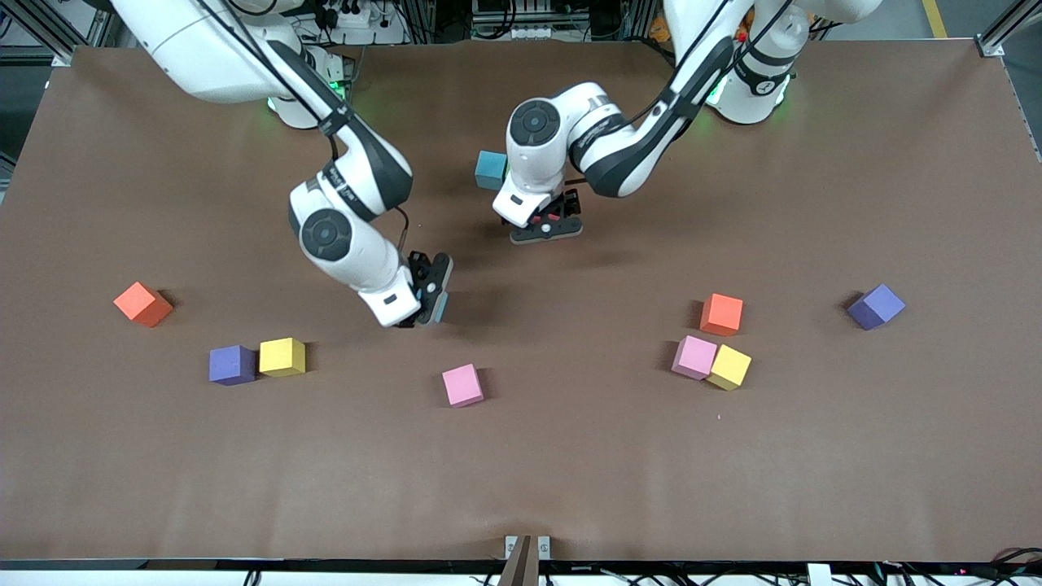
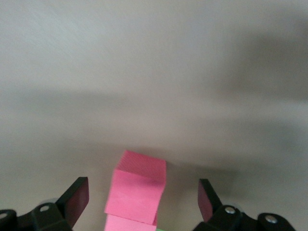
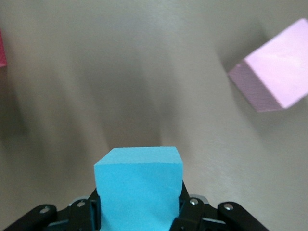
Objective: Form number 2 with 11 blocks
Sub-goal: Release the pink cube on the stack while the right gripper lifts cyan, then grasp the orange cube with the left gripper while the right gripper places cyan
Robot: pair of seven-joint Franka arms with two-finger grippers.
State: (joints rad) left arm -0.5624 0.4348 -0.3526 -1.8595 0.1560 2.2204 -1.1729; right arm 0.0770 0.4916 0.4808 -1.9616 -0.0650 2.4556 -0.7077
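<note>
**Carrying a light blue cube in; digit well under way**

Holding a light blue cube (image 3: pixel 138 185) shut between its fingers, the right tool (image 1: pixel 430 303) hangs over bare surface (image 1: pixel 570 472) near the middle, above the lone pink cube (image 1: pixel 462 385). Left tool (image 1: pixel 547 225) hovers w/ jaws wide apart, gripping nothing; its wrist view shows pink cubes (image 2: pixel 137 192) in a line right under it, plus a sliver of green at the frame edge. A second light blue cube (image 1: pixel 491 170) sits just beside the left arm's wrist, toward the bases.

Still loose: orange cube (image 1: pixel 142 303) and yellow cube (image 1: pixel 282 356) toward the right arm's end; red-orange cube (image 1: pixel 721 314), pale pink cube (image 1: pixel 694 356) and another yellow cube (image 1: pixel 729 367) clustered toward the left arm's end. Purple cubes (image 1: pixel 232 365) aren't part of it.

Risks, as I judge them:
- both tools near the centre, so arms could clash if both move in together
- left tool's raised open fingers could knock the pink line askew if they dip when moving off
- foam cube could shift on release and leave a gap or crooked row
</note>
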